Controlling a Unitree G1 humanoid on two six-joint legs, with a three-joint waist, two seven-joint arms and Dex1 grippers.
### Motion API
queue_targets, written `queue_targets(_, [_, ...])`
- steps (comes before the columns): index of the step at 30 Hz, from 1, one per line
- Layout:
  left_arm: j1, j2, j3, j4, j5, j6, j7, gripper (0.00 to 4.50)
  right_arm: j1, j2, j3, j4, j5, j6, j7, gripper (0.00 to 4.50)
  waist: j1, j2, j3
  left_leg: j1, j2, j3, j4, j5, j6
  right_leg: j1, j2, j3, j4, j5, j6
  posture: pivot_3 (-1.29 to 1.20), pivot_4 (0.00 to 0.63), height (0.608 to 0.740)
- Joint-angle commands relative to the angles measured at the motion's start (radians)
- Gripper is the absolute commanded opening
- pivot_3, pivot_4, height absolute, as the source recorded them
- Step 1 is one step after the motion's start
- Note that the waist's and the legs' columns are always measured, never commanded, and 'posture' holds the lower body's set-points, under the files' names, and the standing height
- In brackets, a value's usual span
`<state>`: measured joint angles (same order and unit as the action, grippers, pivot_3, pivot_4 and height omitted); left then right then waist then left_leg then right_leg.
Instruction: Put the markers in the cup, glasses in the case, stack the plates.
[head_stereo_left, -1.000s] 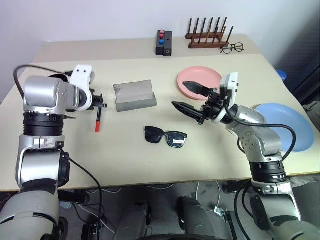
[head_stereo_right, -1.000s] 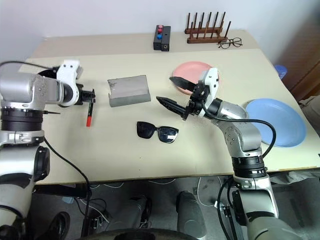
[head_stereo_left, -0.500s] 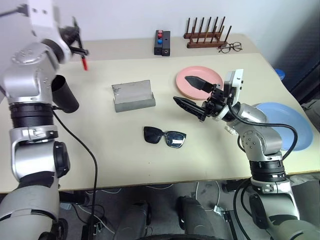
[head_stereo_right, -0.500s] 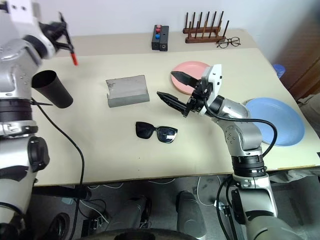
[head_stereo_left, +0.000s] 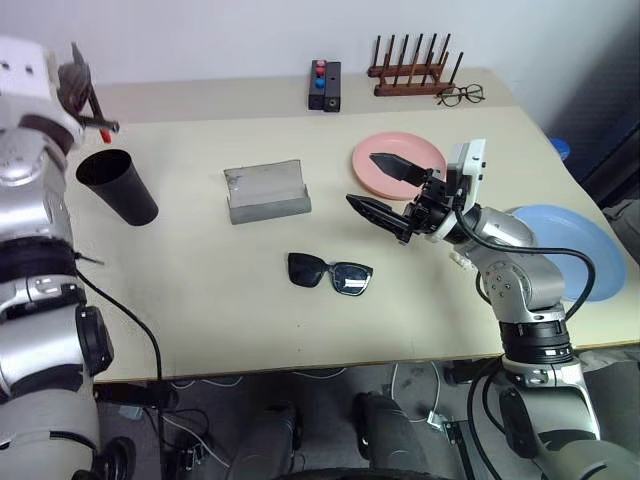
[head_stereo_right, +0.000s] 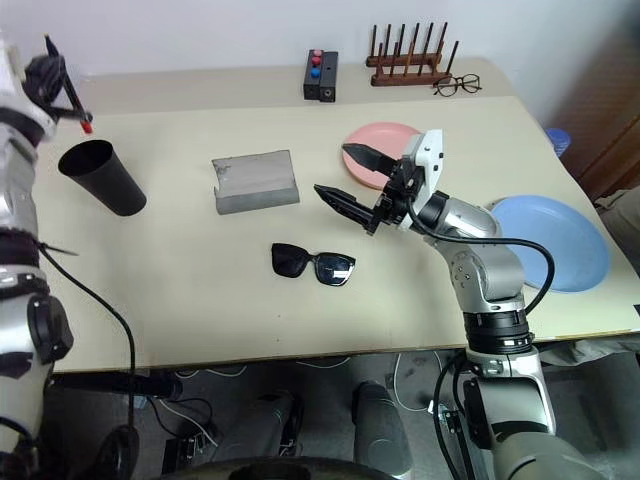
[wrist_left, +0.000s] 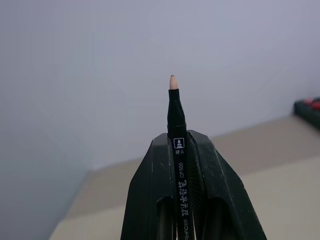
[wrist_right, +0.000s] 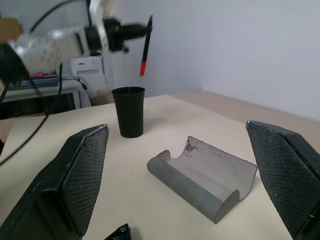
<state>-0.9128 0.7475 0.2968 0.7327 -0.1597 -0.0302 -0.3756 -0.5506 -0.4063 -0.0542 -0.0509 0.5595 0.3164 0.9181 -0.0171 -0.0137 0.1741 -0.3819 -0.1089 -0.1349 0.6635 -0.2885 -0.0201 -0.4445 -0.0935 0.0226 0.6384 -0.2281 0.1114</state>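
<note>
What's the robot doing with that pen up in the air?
The left gripper holds a marker above the black cup, which stands upright on the table. The right gripper hangs open over the table, holding nothing. The sunglasses lie outside the open grey case.

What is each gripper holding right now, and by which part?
The left gripper is shut on the slim black marker with a red end, gripped along its black barrel. The right gripper is open and holds nothing.
</note>
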Motion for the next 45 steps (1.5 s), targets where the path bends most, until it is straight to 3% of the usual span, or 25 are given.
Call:
queue_targets(1, [0.000,0.001,0.064,-0.021,-0.041,-0.035,0.036,0.04,-0.007,-0.008,-0.004,-0.016,-0.007,-0.020,0.008,4.50,0.003,0.000,0.000,0.000,0.000,0.000,0.000,0.000,0.000,0.000,0.000,0.000,0.000,0.000,0.000,0.00,0.150,0.740])
queue_targets(9, [0.067,-0.062,0.110,-0.005,-0.108,-0.022,0.018,0.04,-0.017,-0.010,-0.004,-0.015,-0.009,-0.011,0.009,4.50,0.002,0.000,0.000,-0.001,0.000,-0.001,0.002,0.000,0.001,0.000,0.000,-0.001,0.000,0.000,0.000,0.00,0.150,0.740])
queue_targets(12, [0.084,-0.069,0.112,-0.010,-0.116,-0.006,0.025,1.12,-0.016,-0.012,-0.004,-0.016,-0.011,-0.012,0.010,4.50,0.001,0.000,0.000,-0.001,0.000,-0.001,0.002,0.000,0.001,0.000,0.000,-0.001,0.000,0.000,0.000,0.00,0.150,0.740])
queue_targets(18, [0.091,-0.065,0.109,-0.021,-0.119,-0.008,0.031,4.18,-0.014,-0.009,-0.004,-0.016,-0.012,-0.007,0.011,4.50,0.001,0.000,0.000,-0.001,0.000,-0.001,0.001,0.000,0.000,0.000,0.000,-0.001,0.000,0.000,0.000,0.00,0.150,0.740])
queue_targets(19, [0.085,-0.066,0.110,-0.027,-0.125,-0.006,0.028,4.46,-0.016,-0.008,-0.004,-0.014,-0.014,-0.008,0.010,4.50,0.001,0.000,0.000,-0.001,0.000,-0.001,0.001,0.000,0.000,0.000,0.000,-0.001,0.000,0.000,0.000,0.00,0.150,0.740])
queue_targets(24, [0.064,-0.076,0.092,-0.085,-0.155,0.023,-0.034,4.46,-0.018,-0.007,-0.005,-0.011,-0.014,-0.008,0.011,4.50,0.003,0.000,0.000,-0.001,0.000,0.000,0.002,0.000,0.001,0.000,0.000,-0.001,0.000,0.000,0.000,0.00,0.150,0.740])
queue_targets(29, [0.020,-0.098,-0.021,-0.225,-0.273,0.252,-0.353,4.46,-0.024,-0.006,-0.003,0.002,-0.017,-0.011,0.013,4.50,0.006,0.000,0.000,-0.002,-0.001,-0.001,0.003,0.000,0.001,0.000,-0.001,-0.002,0.000,0.000,0.000,0.00,0.150,0.740])
queue_targets(32, [0.008,-0.087,-0.122,-0.219,-0.264,0.351,-0.528,4.46,-0.030,-0.011,-0.005,0.022,-0.024,-0.017,0.018,4.50,-0.001,0.000,0.000,-0.002,-0.001,-0.001,0.003,0.000,0.001,0.000,-0.001,-0.001,0.000,0.000,0.000,0.00,0.150,0.740])
queue_targets(35, [-0.065,-0.107,-0.242,-0.075,-0.180,0.394,-0.636,4.46,-0.017,-0.077,0.012,0.081,-0.109,-0.075,0.054,4.50,-0.002,0.000,0.000,-0.001,0.000,-0.001,0.002,0.000,0.001,0.000,0.001,-0.001,0.001,0.000,0.000,0.00,0.150,0.740])
queue_targets(37, [-0.091,-0.118,-0.323,0.016,-0.102,0.316,-0.709,4.46,-0.009,-0.108,0.002,0.111,-0.119,-0.094,0.078,4.50,-0.002,0.000,0.000,-0.001,0.000,-0.001,0.002,0.000,0.001,0.001,0.001,-0.001,0.000,0.000,0.000,0.00,0.150,0.740])
queue_targets(45, [-0.229,-0.254,-0.408,0.390,0.064,0.151,-0.721,4.46,0.043,-0.160,-0.047,0.053,-0.101,-0.071,0.058,4.50,0.003,0.000,0.000,-0.002,0.000,0.000,0.002,0.000,0.001,0.000,0.001,-0.001,-0.001,0.000,0.000,0.00,0.150,0.740])
